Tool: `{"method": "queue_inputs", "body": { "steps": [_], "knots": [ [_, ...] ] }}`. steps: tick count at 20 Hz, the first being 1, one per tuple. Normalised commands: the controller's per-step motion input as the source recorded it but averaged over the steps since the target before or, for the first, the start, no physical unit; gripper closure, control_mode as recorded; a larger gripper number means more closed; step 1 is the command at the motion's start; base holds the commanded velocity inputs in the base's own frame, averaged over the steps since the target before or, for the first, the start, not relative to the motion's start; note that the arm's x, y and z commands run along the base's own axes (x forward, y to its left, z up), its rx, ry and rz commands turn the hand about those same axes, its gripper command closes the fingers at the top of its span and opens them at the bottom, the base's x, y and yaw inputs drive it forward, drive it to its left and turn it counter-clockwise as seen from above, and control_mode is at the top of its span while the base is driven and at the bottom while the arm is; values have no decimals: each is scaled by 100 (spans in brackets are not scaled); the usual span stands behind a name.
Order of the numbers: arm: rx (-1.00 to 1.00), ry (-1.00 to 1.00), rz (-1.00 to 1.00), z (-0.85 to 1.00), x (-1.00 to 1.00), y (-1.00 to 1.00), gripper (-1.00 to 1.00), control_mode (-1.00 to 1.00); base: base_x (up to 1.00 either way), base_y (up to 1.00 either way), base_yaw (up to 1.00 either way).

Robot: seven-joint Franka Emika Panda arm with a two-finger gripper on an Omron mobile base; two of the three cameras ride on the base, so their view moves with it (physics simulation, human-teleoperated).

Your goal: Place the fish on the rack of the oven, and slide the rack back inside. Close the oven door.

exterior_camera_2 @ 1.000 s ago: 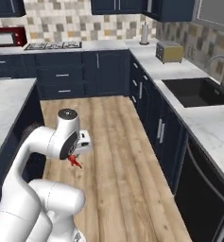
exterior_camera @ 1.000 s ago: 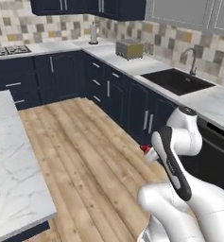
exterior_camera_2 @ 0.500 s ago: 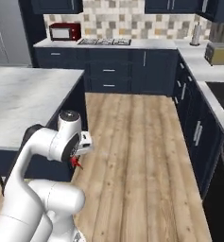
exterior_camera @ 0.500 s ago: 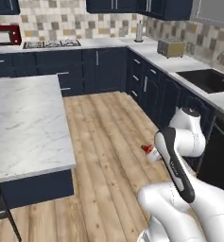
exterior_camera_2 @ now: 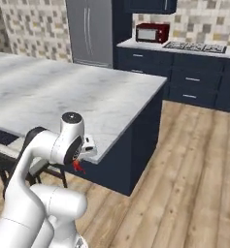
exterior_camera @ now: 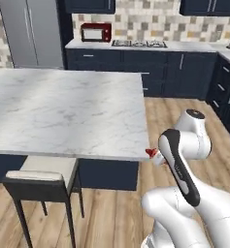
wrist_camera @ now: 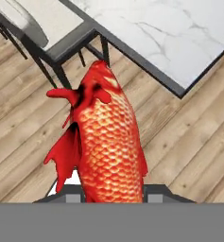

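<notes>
Wood-plank flooring and navy cabinets surround me, with a marble-topped island (exterior_camera: 63,109) on my left. My gripper (wrist_camera: 111,191) is clamped on the fish (wrist_camera: 106,146), which I carry low in front of my arm, just off the island's near right corner; in the side views it shows as a small red fleck at my wrist (exterior_camera: 150,153) (exterior_camera_2: 78,166).

From my hand camera the fish stands lengthwise away from my fingers, its scaled orange body between them and the fins hanging to one side. I judge it light and fairly stiff, small enough that the mid-body hold is the right one; the smooth, tapering body could slip or pivot if I loosened at all, so I would keep the squeeze across the thickest part and not the fins or tail.

Beyond it, a stool (exterior_camera: 41,177) sits tucked under the island's near edge. Further off, a red microwave (exterior_camera: 96,32) rests on the far counter beside a cooktop (exterior_camera: 138,43), and a tall grey fridge (exterior_camera: 31,31) stands at far left.
</notes>
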Motion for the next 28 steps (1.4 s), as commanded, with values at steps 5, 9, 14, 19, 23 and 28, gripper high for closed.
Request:
{"method": "queue_inputs", "body": {
  "steps": [5,9,14,19,23,28],
  "knots": [
    [0,0,0,0,0,0,100,100,-27,63,61],
    [0,0,0,0,0,0,100,100,-6,68,55],
    [0,0,0,0,0,0,100,100,13,63,53],
    [0,0,0,0,0,0,100,100,54,58,47],
    [0,0,0,0,0,0,100,100,32,46,52],
    [0,0,0,0,0,0,100,100,4,26,60]
  ]
}}
